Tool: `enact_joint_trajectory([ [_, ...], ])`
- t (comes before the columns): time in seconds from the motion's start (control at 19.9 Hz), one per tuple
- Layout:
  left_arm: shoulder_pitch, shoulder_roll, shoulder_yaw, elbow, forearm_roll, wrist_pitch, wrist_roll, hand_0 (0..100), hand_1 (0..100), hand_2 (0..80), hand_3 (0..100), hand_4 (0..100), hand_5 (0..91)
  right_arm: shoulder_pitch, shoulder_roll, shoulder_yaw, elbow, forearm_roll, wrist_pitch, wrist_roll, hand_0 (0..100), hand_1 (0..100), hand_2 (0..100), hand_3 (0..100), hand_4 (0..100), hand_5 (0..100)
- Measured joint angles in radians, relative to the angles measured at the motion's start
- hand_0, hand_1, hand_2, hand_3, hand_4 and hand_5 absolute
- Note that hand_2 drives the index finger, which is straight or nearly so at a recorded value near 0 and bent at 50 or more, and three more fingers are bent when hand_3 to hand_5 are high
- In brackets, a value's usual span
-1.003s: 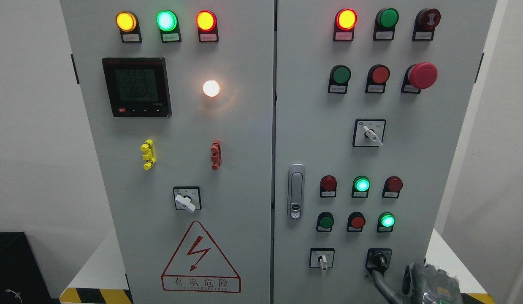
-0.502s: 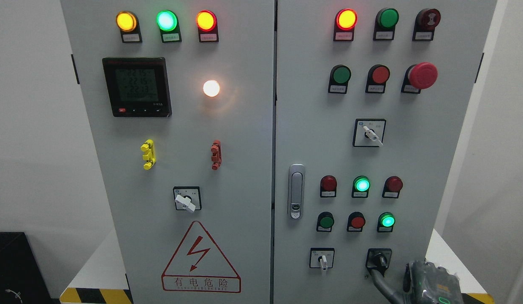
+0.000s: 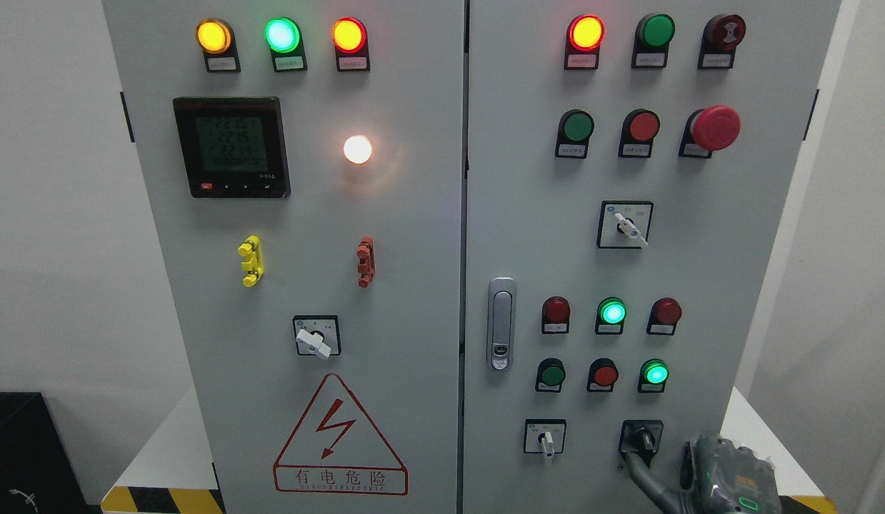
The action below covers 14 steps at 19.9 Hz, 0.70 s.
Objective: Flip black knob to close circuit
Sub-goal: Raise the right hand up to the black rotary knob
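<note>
The black knob (image 3: 642,437) sits on a black square plate at the lower right of the grey cabinet's right door (image 3: 528,235). My right hand (image 3: 663,475) comes in at the bottom right corner, its grey-green back low beside the cabinet edge. One dark finger (image 3: 638,472) stretches up and left, and its tip meets the knob's lower edge. Nothing is clasped around the knob. The left arm does not show.
A white-handled selector (image 3: 546,439) is left of the knob, with green and red lamps and buttons above. There is a door latch (image 3: 500,323), a red mushroom stop button (image 3: 715,127), and a left door with a meter (image 3: 231,146) and a warning triangle (image 3: 338,435).
The back of my right hand has shifted slightly up and left. The finger stays at the knob, and the knob has not visibly turned.
</note>
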Motion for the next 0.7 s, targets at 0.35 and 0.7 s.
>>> enact_joint_trajectory([
  [0.35, 0.0, 0.0, 0.0, 0.0, 0.0, 0.0, 0.0, 0, 0, 0.0, 0, 0, 0.0, -0.001, 0.001, -0.002, 0.003, 0.001, 0.0, 0.001, 0, 6, 80, 98, 81, 78],
  [0.7, 0.0, 0.0, 0.0, 0.0, 0.0, 0.0, 0.0, 0, 0, 0.0, 0, 0, 0.0, -0.004, 0.001, -0.005, 0.006, 0.0, 0.0, 0.01, 0, 6, 80, 99, 81, 78],
])
